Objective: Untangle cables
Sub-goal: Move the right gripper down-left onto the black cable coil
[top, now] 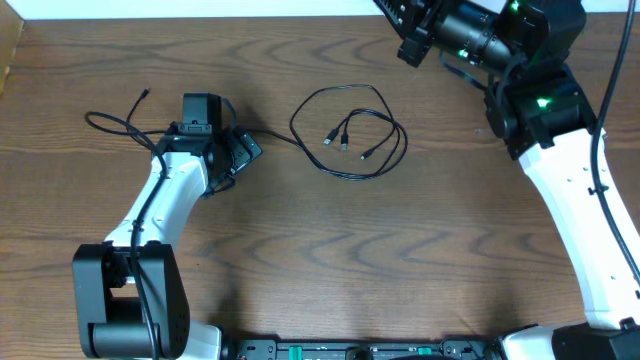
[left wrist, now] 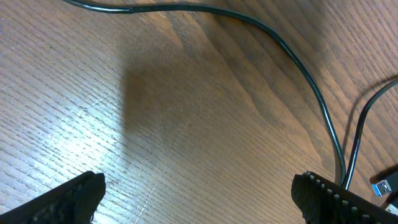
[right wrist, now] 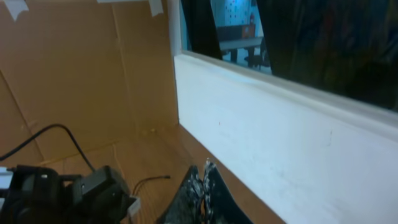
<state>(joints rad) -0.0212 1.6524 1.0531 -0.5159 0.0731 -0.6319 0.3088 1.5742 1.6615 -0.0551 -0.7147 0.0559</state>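
Observation:
Black cables (top: pixel 350 130) lie in a loose loop at the table's middle, with three small plug ends (top: pixel 343 138) inside the loop. One strand (top: pixel 275 135) runs left from the loop to my left gripper (top: pixel 243 155). Another black cable (top: pixel 110 125) trails off to that arm's left. In the left wrist view my left gripper (left wrist: pixel 199 202) is open just above bare wood. A black cable (left wrist: pixel 298 62) arcs past its right finger (left wrist: pixel 336 202), beside a silver plug (left wrist: pixel 385 185). My right gripper (top: pixel 410 45) hangs high at the back right, its jaws (right wrist: pixel 202 186) shut on nothing.
A white wall (right wrist: pixel 280 124) runs along the table's far edge, and a brown cardboard panel (right wrist: pixel 81 74) stands at the far left corner. Thick black cords hang from both arms. The arm bases sit at the front edge (top: pixel 360 350).

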